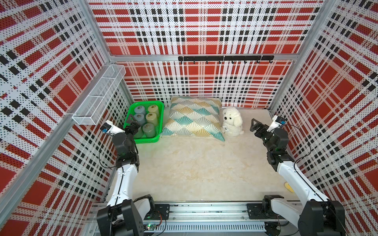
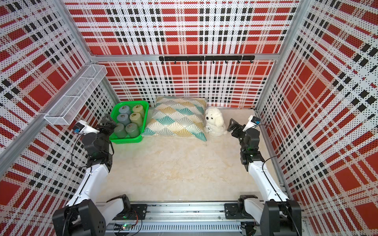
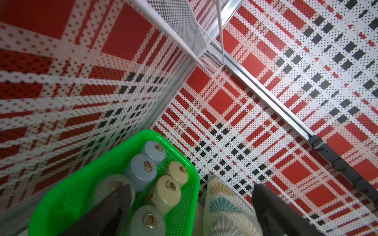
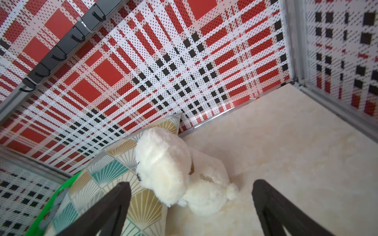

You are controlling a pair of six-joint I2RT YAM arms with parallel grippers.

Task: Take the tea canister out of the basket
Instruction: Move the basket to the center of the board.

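- Table [image 1: 194, 167]: cream marbled surface enclosed by red, white and black plaid walls.
- Basket [image 1: 147, 141] [image 2: 126, 141] [image 3: 61, 194]: bright green, sitting flat in the table's far-left corner, close against the left wall.
- Tea canisters [image 1: 151, 117] [image 2: 136, 118] [image 3: 166, 194]: six, all inside the basket, upright, in two rows of three. Two are grey-blue at the far left, two cream at the far right, and two grey-green nearest the front edge. Each lid carries a small metal ring.
- Left gripper [image 1: 131, 123] [image 2: 107, 122] [image 3: 191, 190]: poised above the basket's near-left part, jaws spread wide, nothing between them.
- Left wrist view: one finger [image 3: 114, 204] overlaps the near-left grey-green tea canister [image 3: 111, 188] and the opposite finger lies over the pillow side. That canister is not being touched.
- Right gripper [image 1: 255, 125] [image 2: 233, 124] [image 4: 191, 185]: raised near the table's right edge, jaws apart, holding nothing, well apart from the basket.
- Pillow [image 1: 192, 120] [image 2: 178, 118]: fan pattern in teal, yellow and grey, lying at the middle of the far edge, its near-left corner just beside the basket.
- Plush dog [image 1: 232, 121] [image 2: 214, 121] [image 4: 163, 163]: white, seated upright just beside the pillow's right side, between the pillow and the right gripper.
- Wire-mesh rack [image 1: 98, 96]: white, mounted on the left wall above the basket.
- Hook rail [image 1: 225, 58]: black, fixed across the back wall.
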